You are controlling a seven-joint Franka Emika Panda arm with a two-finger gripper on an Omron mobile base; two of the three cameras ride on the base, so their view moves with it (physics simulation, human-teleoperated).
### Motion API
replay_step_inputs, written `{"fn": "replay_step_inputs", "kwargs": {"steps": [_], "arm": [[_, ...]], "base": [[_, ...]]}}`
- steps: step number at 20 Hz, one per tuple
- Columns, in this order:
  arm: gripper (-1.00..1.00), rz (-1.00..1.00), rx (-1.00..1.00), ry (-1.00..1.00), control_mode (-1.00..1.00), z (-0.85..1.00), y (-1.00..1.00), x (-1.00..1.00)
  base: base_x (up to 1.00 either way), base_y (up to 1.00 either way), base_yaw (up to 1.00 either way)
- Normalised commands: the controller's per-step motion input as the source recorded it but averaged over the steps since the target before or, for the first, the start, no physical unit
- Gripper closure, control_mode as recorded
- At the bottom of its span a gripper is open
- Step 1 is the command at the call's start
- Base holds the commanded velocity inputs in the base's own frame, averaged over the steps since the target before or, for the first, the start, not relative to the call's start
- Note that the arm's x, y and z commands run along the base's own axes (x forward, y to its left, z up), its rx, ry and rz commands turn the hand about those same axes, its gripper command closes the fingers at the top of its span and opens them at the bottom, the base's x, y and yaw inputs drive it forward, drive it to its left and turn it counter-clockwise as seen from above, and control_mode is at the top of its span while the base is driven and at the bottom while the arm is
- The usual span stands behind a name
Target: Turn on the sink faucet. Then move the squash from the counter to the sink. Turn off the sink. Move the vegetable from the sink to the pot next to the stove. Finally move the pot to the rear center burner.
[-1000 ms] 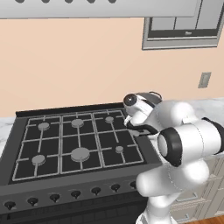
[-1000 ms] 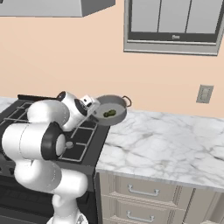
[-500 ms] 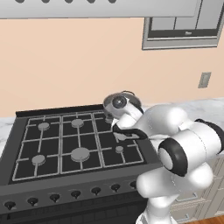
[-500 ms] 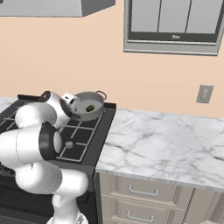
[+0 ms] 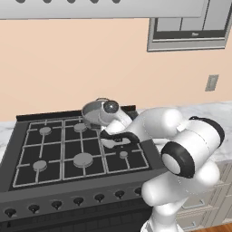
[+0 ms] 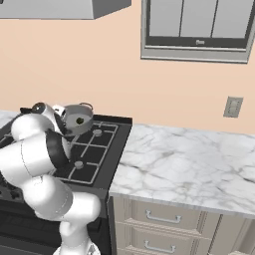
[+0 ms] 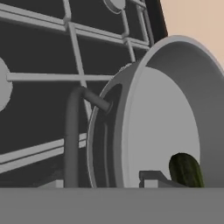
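Note:
The silver pot (image 5: 94,113) hangs tilted above the back of the black stove (image 5: 68,154), close to the rear center burner (image 5: 80,128). My gripper (image 7: 127,181) is shut on the pot's rim, one fingertip (image 7: 151,177) inside the bowl. The dark green squash (image 7: 186,170) lies inside the pot (image 7: 175,109), and is a small dark spot (image 6: 79,120) in the right base view. A loop handle (image 7: 72,131) sticks out from the pot's side over the grates (image 7: 43,43). The white marble counter (image 6: 189,164) lies right of the stove.
A range hood (image 6: 60,7) hangs over the stove and a framed window (image 6: 196,30) sits above the counter. A wall outlet (image 6: 232,107) is on the backsplash. Drawers (image 6: 159,224) run below the counter, knobs (image 5: 77,201) along the stove front.
The arm has swung the pot, squash inside, leftward from the stove's right edge to above the rear burners. The grip on the rim has held.

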Motion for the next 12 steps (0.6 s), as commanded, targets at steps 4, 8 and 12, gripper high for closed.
{"fn": "replay_step_inputs", "kwargs": {"steps": [4,8,12], "arm": [[1.0,0.22,-0.02,0.01,-1.0,-0.01,0.74,0.0],[1.0,0.03,-0.04,0.0,-1.0,-0.1,0.22,0.0],[1.0,0.0,-0.05,0.0,-1.0,-0.2,0.24,0.0]], "base": [[0.0,0.0,0.0],[0.0,0.0,0.0],[0.0,0.0,0.0]]}}
